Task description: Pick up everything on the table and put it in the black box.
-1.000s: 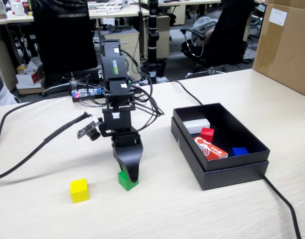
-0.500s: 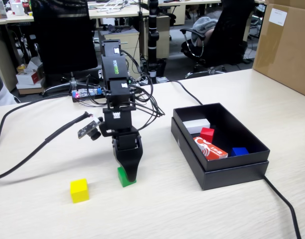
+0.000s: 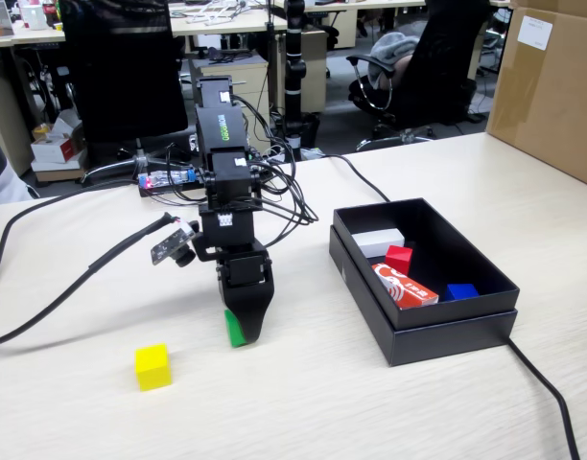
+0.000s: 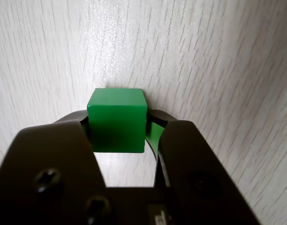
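Black box (image 3: 437, 331) is sitting on the table (image 3: 303, 402) at right in fixed view, holding a red cube (image 3: 399, 259), a red-and-white packet (image 3: 405, 286) w/ print too small to read, a blue block (image 3: 461, 290) and a white block (image 3: 380, 241); gripper (image 3: 244, 331) is pointing down, jaws clamping the green cube (image 4: 117, 120) from both sides per wrist view; yellow cube (image 3: 152, 366) is lying loose on the table left of it; brown carton (image 3: 548, 86) is standing at far right w/ an unreadable white label.

We find no text we can read for certain, pale lettering on the arm's upper link (image 3: 220, 125) too blurred, white print on the red-and-white packet (image 3: 405, 286) illegible
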### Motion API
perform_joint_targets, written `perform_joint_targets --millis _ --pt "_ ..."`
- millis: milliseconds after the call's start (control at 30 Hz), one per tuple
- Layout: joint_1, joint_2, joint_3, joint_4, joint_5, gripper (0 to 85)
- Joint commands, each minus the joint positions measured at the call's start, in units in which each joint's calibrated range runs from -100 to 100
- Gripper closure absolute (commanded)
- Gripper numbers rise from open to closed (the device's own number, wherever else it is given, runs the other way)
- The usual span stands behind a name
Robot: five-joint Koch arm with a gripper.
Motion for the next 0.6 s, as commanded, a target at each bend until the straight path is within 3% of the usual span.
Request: perform_joint_targets --millis 0,367,567 --pt "0.00 -6.09 0.23 -1.67 0.24 74.2" --pt "1.61 -21.12 -5.21 -1.84 0.59 76.3" --pt "6.40 -35.00 -7.66 -4.86 2.44 76.3"
